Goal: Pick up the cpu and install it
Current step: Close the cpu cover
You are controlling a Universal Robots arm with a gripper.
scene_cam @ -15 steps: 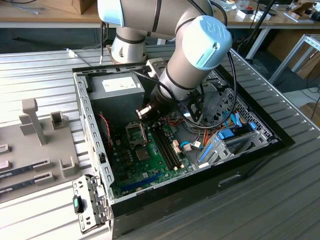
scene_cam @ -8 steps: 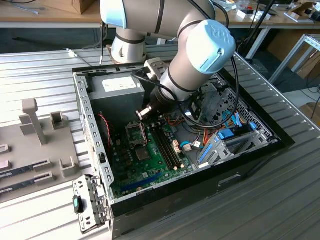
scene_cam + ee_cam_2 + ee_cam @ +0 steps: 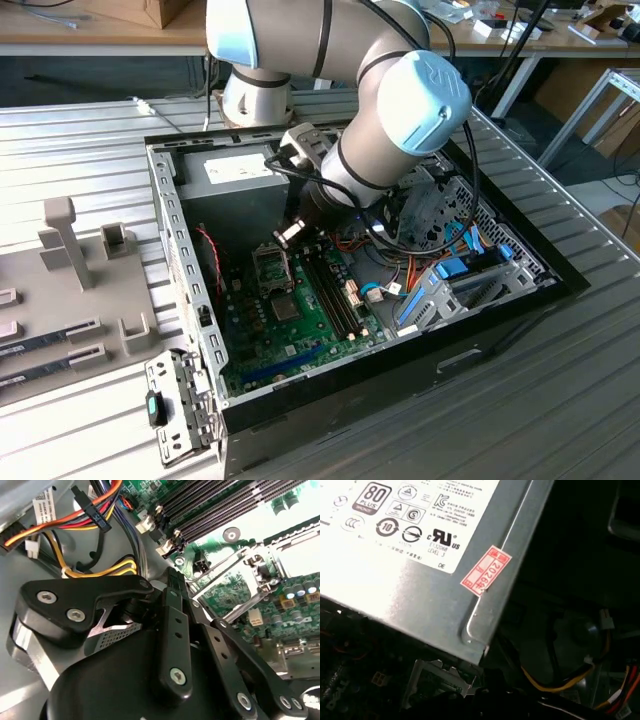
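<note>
In the exterior view the pincer point(image 3: 287, 232) hangs inside the computer case point(image 3: 190, 250), just above the socket point(image 3: 272, 266) near frame centre. Whether its fingers hold the cpu I cannot tell. Likely light, stiff and fragile underneath, it is best gripped by opposite edges and kept level.

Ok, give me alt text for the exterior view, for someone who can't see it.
A grey and blue robot arm reaches down into an open computer case, its gripper just above the green motherboard near the CPU socket. A grey fixture tray lies at the exterior view's left.
</note>
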